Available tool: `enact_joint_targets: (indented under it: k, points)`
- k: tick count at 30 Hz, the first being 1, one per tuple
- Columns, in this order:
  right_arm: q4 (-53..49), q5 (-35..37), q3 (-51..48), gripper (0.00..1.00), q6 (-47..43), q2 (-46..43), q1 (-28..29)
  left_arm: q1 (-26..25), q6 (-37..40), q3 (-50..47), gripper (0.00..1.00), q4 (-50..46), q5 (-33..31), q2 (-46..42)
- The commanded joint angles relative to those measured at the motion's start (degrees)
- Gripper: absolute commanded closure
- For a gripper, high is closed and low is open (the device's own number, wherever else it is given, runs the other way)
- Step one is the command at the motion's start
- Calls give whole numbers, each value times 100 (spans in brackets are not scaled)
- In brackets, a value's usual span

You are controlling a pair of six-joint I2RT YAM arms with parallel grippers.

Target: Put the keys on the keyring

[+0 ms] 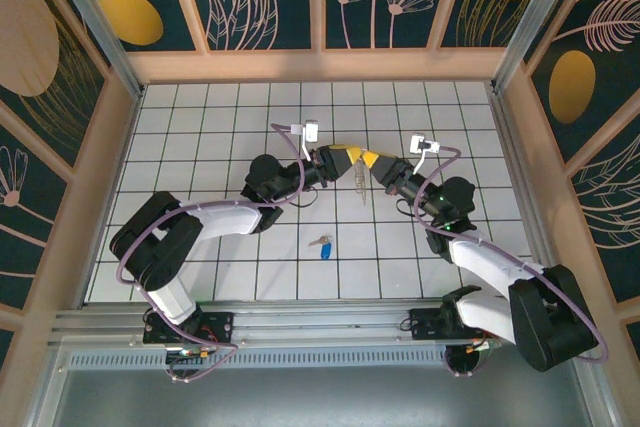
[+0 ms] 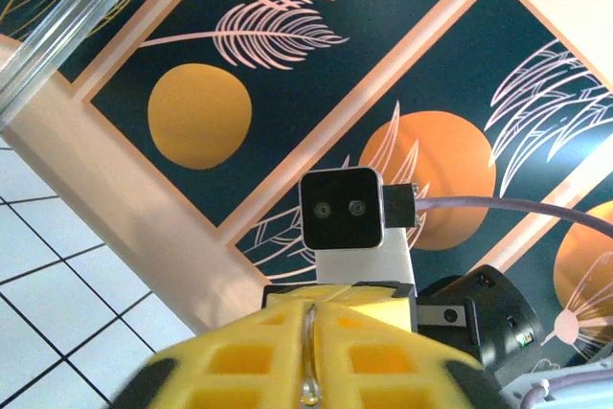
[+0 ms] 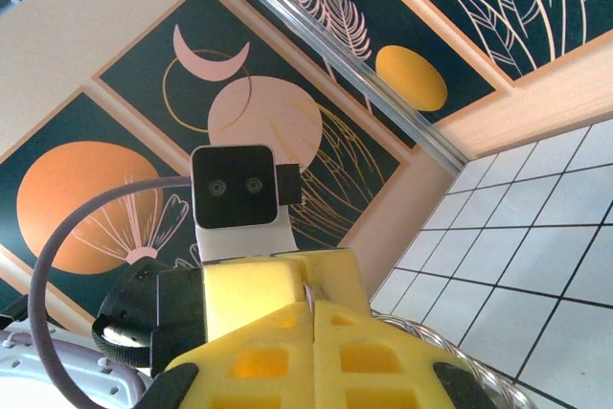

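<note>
Closest to us, in the left wrist view, the left gripper has its yellow fingers pressed flat together. A thin pale strand of the keyring is pinched in the seam between them. Just beyond its tips we see the other arm's wrist camera facing back at us.

In the right wrist view, the right gripper is likewise fully closed, with a fine loop of wire poking out of the seam.

From above, we see the left gripper and the right gripper meeting nearly tip to tip over the middle of the tiled table. The keyring dangles between and just below them. The blue-headed key lies with a silver key on the tiles, nearer the arm bases and well apart from both grippers.
</note>
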Motion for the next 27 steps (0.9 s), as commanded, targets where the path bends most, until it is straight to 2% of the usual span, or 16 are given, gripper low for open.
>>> enact_joint_targets:
  k: [1, 7, 8, 10, 12, 18, 27]
  points:
    - [241, 49, 158, 100, -41, 11, 37, -33, -14, 217, 99, 304, 108, 33]
    - [153, -46, 184, 100, -78, 15, -14, -41, 6, 283, 100, 312, 195, 213]
    - [142, -83, 195, 96, -70, 20, -33, -39, 13, 284, 100, 304, 207, 207]
    - [96, -230, 213, 69, -78, -19, -146, -33, 107, 297, 100, 238, 232, 149]
    - [-65, -349, 189, 56, -99, -169, -366, -33, 305, 314, 100, 24, 236, 98]
    - [-773, -885, 216, 54, -471, -624, -902, 29, 1161, 761, 100, -1237, 760, -287]
    - [-1290, -1858, 513, 55, -1032, -711, -1186, 261, 2294, 1758, 100, -3173, 1949, -279]
